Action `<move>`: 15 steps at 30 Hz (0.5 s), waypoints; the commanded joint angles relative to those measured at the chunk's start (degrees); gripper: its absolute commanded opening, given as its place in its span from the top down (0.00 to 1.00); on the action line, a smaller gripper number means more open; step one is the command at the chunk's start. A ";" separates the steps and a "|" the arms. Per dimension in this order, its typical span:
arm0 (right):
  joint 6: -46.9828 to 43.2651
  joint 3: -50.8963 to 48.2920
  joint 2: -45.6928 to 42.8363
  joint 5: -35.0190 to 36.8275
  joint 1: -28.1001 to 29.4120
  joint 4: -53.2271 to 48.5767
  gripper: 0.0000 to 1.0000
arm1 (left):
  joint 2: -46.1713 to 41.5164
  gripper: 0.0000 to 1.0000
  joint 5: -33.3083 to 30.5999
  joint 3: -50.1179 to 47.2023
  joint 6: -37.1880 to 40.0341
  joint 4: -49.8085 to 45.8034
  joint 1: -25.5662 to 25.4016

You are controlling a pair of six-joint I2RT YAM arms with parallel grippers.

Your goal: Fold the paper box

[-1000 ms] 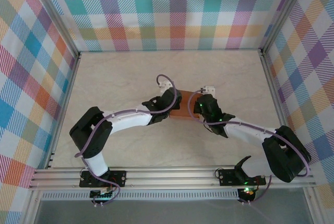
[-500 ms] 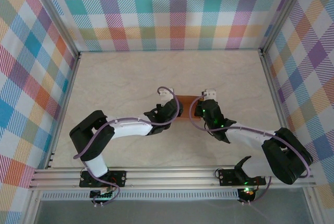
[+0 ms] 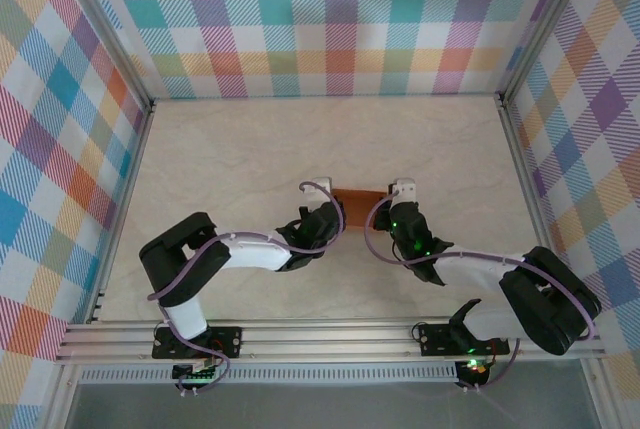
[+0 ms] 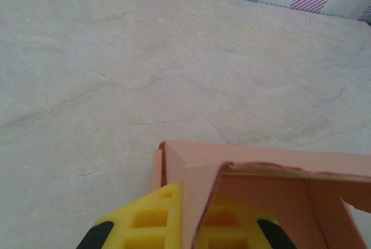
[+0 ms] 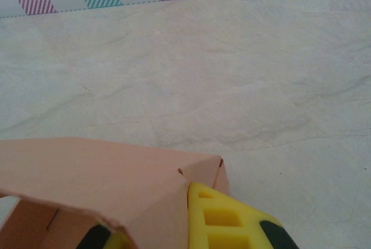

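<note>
The salmon-orange paper box (image 3: 362, 195) is in the middle of the table, held between my two grippers. From above it looks like a narrow strip. My left gripper (image 3: 334, 213) is at its left end. In the left wrist view the left gripper (image 4: 194, 228) is shut on a side wall of the partly folded paper box (image 4: 272, 170), with one yellow finger (image 4: 145, 220) outside the card. My right gripper (image 3: 396, 211) is at the right end. In the right wrist view the right gripper (image 5: 174, 234) is shut on a folded flap of the paper box (image 5: 98, 173).
The pale marbled tabletop (image 3: 230, 149) stretches to plaid walls (image 3: 330, 29) at the back and both sides. An aluminium rail (image 3: 320, 339) runs along the near edge by the arm bases.
Both grippers have carried the box a little toward the near edge. From above the box now looks narrower than a second ago.
</note>
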 commanded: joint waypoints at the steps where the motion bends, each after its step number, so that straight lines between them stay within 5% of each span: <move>1: 0.85 -2.69 1.74 1.34 1.04 0.23 1.00 | 3.01 1.00 0.09 -3.00 2.18 0.06 -0.27; 15: 7.41 -5.93 10.25 8.20 5.71 6.86 1.00 | 7.30 1.00 2.11 -6.52 3.72 9.55 -0.27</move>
